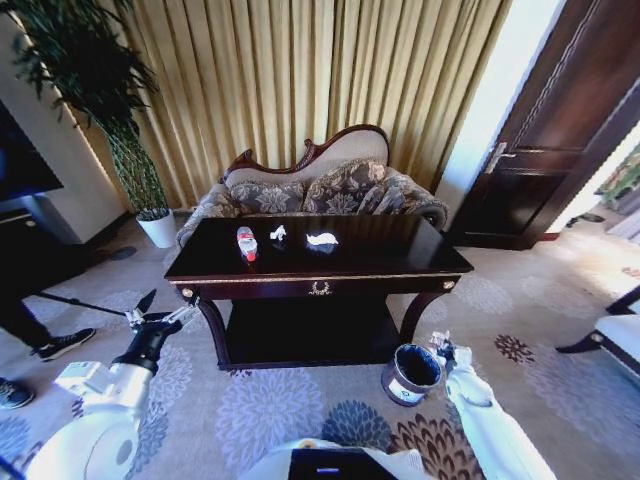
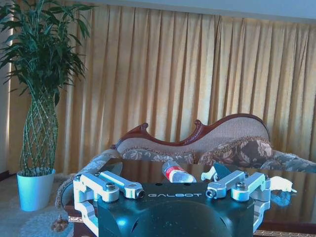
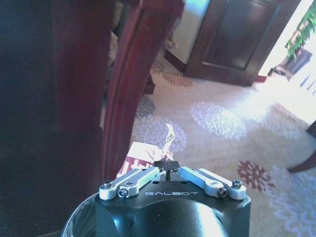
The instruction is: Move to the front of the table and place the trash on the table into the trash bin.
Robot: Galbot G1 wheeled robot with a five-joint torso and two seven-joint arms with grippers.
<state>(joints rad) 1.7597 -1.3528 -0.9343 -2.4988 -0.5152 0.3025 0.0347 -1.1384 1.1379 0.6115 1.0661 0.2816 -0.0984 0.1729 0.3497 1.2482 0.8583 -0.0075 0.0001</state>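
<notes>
Overhead, the left tool [image 1: 160, 309] hangs open and empty, short of the desk [image 1: 400, 262] and off its left front corner. On the desktop beyond it lie the red-labelled bottle [image 1: 246, 243] and two crumpled paper scraps [image 1: 321, 240]. The right tool [image 1: 441, 346] sits just beside the trash bin [image 1: 411, 373] on the carpet.

From the left wrist, the left tool's fingers [image 2: 121, 185] are spread wide, the bottle lying ahead between them.

From the right wrist, the right tool is pinched on a red-and-white wrapper [image 3: 148, 150] directly over the bin's rim, beside the desk's carved leg [image 3: 131, 84].
</notes>
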